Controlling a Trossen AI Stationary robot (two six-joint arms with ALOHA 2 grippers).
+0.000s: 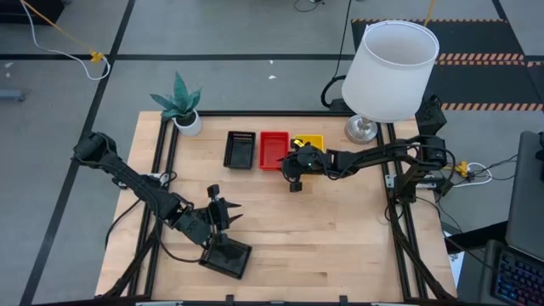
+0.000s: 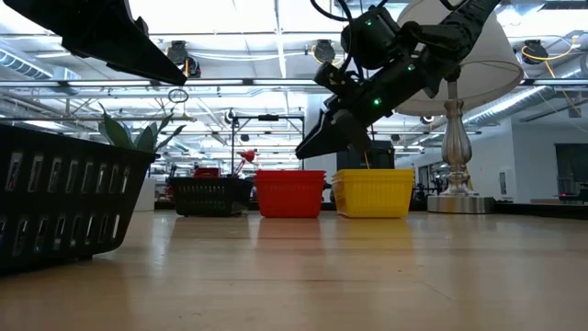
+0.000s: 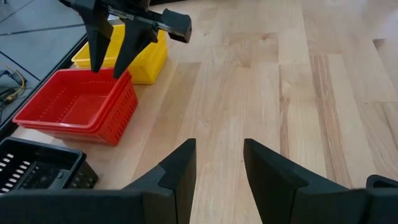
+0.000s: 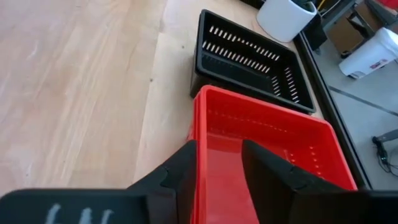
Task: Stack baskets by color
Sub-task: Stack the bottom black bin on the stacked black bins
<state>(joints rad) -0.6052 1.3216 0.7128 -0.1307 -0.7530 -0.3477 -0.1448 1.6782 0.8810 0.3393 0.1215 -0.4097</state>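
My right end effector [image 1: 296, 176] hovers, parted, empty, above the red stack [image 1: 274, 150]; next I fetch the near-edge black basket [image 1: 228, 257].

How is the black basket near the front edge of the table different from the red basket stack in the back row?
The black basket near the front edge lies alone and turned askew under the left pincer; the red basket stack sits square in a row between black and yellow baskets, by the right pincer. Colours differ. Both are shallow slotted trays.
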